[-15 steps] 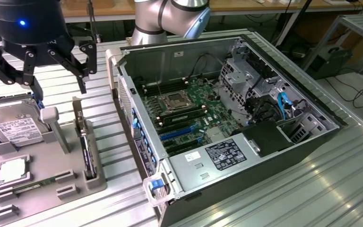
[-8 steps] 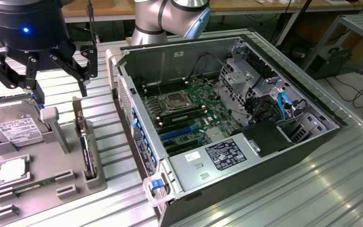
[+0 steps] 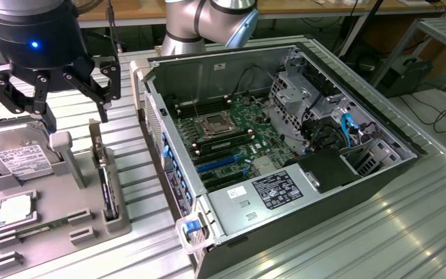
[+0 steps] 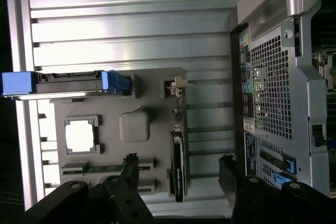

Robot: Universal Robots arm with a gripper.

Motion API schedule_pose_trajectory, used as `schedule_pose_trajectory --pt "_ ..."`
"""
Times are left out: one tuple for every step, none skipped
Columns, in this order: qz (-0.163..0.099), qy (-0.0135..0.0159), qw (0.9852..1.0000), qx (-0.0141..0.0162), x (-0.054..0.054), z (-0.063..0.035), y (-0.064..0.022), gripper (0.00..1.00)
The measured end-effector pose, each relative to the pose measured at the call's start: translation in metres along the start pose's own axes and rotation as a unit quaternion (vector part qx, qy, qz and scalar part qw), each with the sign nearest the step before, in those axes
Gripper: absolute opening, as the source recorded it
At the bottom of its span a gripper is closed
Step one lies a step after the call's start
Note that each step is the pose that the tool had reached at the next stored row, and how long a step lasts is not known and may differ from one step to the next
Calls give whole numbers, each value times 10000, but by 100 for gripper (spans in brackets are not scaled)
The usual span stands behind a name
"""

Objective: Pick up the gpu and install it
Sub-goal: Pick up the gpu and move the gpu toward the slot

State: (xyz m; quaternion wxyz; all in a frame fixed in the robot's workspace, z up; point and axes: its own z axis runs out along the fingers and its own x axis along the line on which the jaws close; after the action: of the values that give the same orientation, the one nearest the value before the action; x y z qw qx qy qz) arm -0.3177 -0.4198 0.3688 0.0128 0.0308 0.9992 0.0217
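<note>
Hovering in the upper left of the exterior view, the gripper (image 3: 74, 119) hangs with its jaws spread wide and nothing between them; it is clear of everything below, touching no part. The gpu (image 3: 107, 180) stands on edge in a slot of the grey holder (image 3: 83, 203) at the lower left of that view, its black cooler facing sideways and its silver bracket at the far end; in the wrist view the card runs between the two dark fingers (image 4: 128, 174), so the gripper looks lined up over it, though well apart from it in height. Beside the card in the same holder lie the hard drive (image 3: 18, 154) with its white label and the small square processor chip (image 3: 18, 209); both are separate from the card. The computer case (image 3: 324, 192) lies open on the slatted table (image 3: 378, 238) across the middle and right of the exterior view, with the motherboard (image 3: 231, 131) exposed; its blue slots (image 3: 216, 163) look bare, with no card seated. By this showing, the task is at its very start; the card is neither grasped nor lifted, and both the pick-up and the whole installation are left to do.
</note>
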Motion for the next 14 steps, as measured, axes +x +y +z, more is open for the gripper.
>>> schedule_pose_trajectory --pt "6 0 10000 1 0 9 -1 72" --pt "10 0 10000 9 -1 15 -1 72" --pt "18 -2 10000 24 -1 29 -2 72" --pt "26 -4 10000 46 0 41 -4 72" --pt "31 -6 10000 62 0 48 -7 72" --pt "34 -7 10000 86 0 52 -11 72" --pt "36 -8 9999 108 0 57 -14 72" --pt "37 -10 9999 123 0 65 -19 72" --pt "37 -9 9999 127 0 76 -32 72" --pt "36 -6 9999 128 0 84 -45 72" --pt "30 -6 9999 127 -1 93 -55 72" --pt "13 -7 9999 126 -2 105 -62 72" --pt "-7 -6 9999 126 -2 115 -68 72" --pt "-31 -4 9999 126 -2 124 -77 72"
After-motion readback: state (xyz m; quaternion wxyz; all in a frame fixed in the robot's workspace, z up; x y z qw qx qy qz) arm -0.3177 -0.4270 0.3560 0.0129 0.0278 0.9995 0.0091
